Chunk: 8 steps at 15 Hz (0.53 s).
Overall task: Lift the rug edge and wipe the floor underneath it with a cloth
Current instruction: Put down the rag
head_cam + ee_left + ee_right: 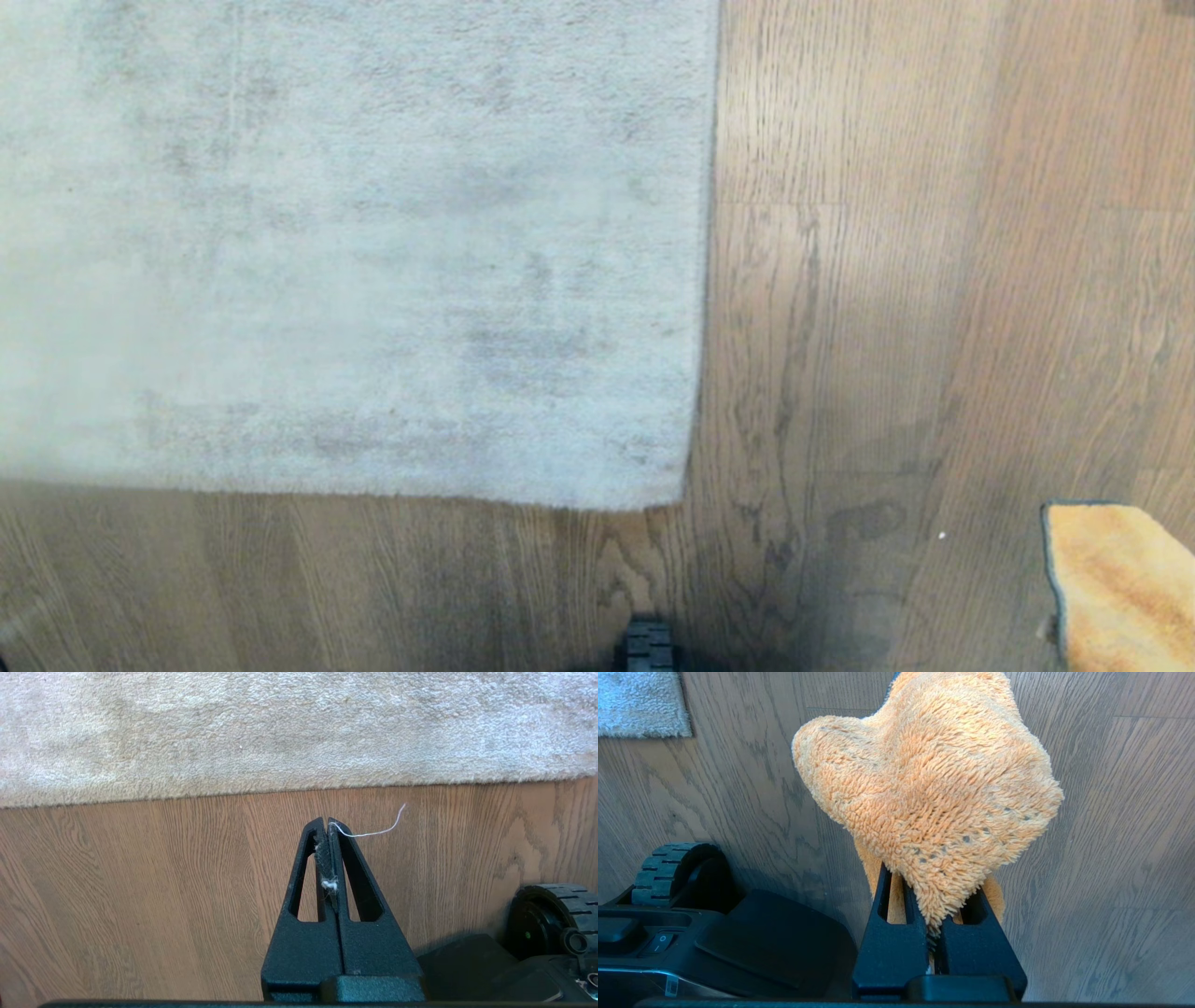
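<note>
The light grey rug fills the upper left of the head view, lying flat; its near rug edge (373,493) meets the side edge at a corner (686,504). Brown wood floor (887,327) lies in front of it and to the right. My right gripper (931,879) is shut on the fluffy orange cloth (934,779), which bunches over the fingertips and hides them; the cloth (1120,588) shows at the head view's lower right, above the floor. My left gripper (326,821) is shut on nothing but lint and a white thread, hovering over bare floor (140,882) short of the rug edge (299,791).
A ribbed black wheel of my base (647,649) sits at the bottom middle, just in front of the rug corner. The same base and wheel show in the left wrist view (551,914) and in the right wrist view (668,868).
</note>
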Tool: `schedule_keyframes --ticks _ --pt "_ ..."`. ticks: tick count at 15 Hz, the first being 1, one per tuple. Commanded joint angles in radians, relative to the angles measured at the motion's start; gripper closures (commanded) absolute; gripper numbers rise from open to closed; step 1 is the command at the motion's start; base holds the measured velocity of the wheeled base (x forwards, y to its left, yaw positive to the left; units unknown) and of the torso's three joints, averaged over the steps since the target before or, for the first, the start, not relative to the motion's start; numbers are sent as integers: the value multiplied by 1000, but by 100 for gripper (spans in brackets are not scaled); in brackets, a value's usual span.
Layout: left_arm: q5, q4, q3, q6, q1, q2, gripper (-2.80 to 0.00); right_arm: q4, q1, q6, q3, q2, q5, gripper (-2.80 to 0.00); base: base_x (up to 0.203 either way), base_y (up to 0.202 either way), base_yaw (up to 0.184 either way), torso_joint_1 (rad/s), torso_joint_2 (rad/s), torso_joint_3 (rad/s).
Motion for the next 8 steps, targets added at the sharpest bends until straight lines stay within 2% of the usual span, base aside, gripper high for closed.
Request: schedule_keyframes --ticks 1,5,8 --pt "0 0 0 1 0 0 0 1 1 -1 0 1 1 0 0 0 0 0 0 0" --pt "0 0 0 1 0 0 0 1 1 -1 0 1 0 0 0 0 0 1 0 31" --pt "0 -1 0 -2 0 0 0 1 0 -1 0 1 1 0 0 0 0 1 0 176"
